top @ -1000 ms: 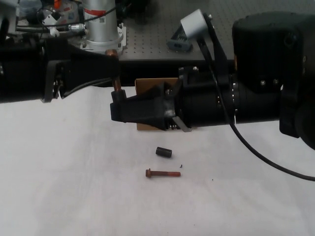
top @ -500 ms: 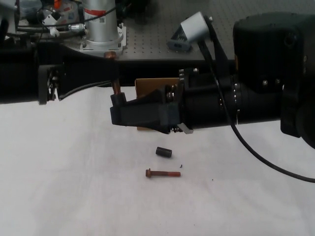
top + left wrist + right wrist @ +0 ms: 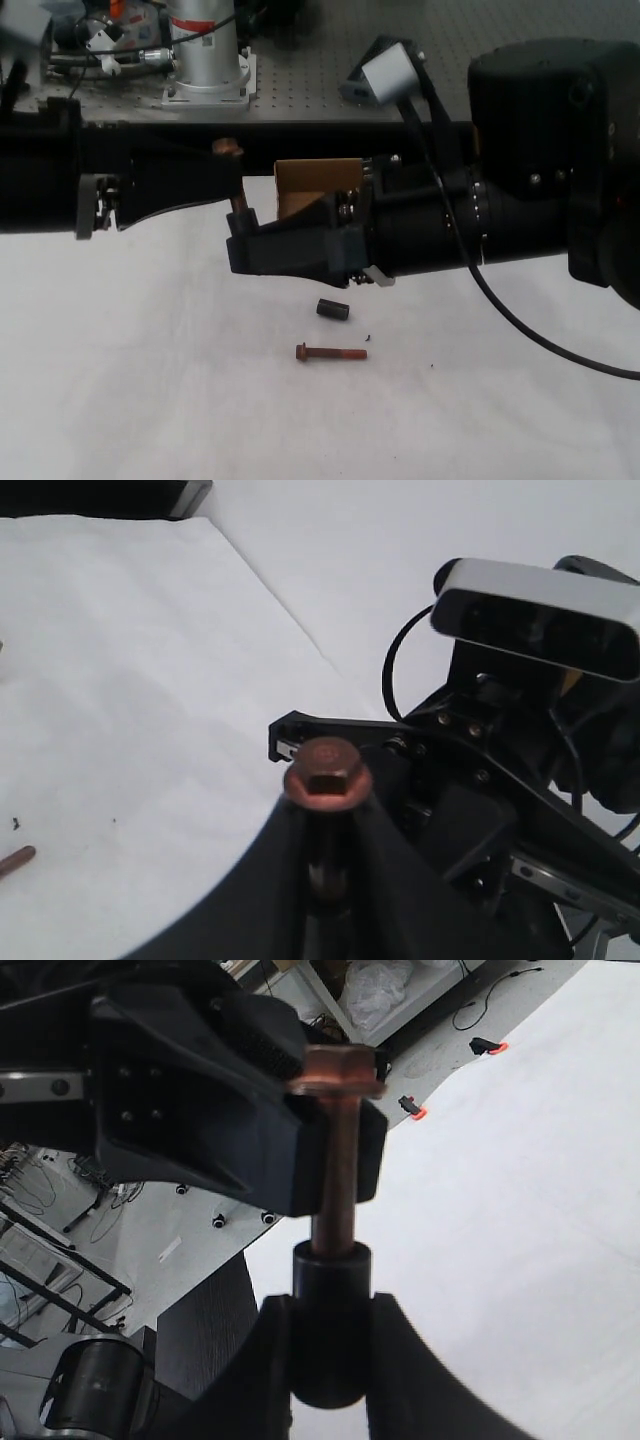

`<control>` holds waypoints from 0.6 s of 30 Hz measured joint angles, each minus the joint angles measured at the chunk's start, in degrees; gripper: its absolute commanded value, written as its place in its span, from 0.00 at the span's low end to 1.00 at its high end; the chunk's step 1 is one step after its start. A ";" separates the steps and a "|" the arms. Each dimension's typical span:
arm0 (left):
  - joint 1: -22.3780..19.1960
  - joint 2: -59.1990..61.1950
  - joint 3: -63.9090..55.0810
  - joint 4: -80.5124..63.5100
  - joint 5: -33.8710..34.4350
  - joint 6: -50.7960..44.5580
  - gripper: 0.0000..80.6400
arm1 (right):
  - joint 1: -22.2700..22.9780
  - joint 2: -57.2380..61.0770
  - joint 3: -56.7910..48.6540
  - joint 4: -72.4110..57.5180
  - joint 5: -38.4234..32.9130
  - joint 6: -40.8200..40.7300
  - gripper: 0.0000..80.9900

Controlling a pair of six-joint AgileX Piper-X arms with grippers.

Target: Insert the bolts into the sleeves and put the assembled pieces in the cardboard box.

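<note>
A copper bolt stands upright with its shaft going down into a black sleeve. My left gripper is shut on the bolt's shaft just under its hex head. From the right side, my right gripper is shut on the sleeve. They meet above the white sheet, in front of the cardboard box. A second black sleeve and a second copper bolt lie loose on the sheet below.
A white sheet covers the near bench. Behind it is a perforated metal board with a silver cylinder and clutter. A cable trails from the right arm over the sheet.
The bolt's head and both grippers sit lower in the high view than a second ago. More of the cardboard box shows above the right gripper. The loose bolt and sleeve have not moved.
</note>
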 measured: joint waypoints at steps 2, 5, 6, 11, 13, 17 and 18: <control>0.00 0.00 0.00 -0.01 0.10 0.30 0.00 | 0.00 0.00 0.10 0.00 -0.15 -0.16 0.03; 0.00 0.00 0.00 0.21 0.62 0.32 0.12 | 0.00 0.00 0.10 0.00 -0.63 -0.16 0.03; 0.00 0.00 0.00 0.22 0.99 0.43 0.20 | 0.00 0.00 0.10 -0.12 -0.72 -0.16 0.03; 0.14 0.00 0.19 -1.91 6.16 0.51 0.57 | -0.26 0.00 0.10 -0.71 -0.05 -0.16 0.03; 0.14 0.00 0.19 -2.43 6.31 -0.55 0.59 | -0.28 0.00 0.10 -0.71 0.26 -0.16 0.03; 0.14 0.00 0.41 -2.42 6.12 -1.92 0.57 | -0.34 0.00 -0.04 -1.55 0.39 -0.26 0.03; 0.14 0.00 0.41 -2.42 6.15 -2.07 0.56 | -0.34 0.00 -0.04 -1.55 0.39 -0.22 0.03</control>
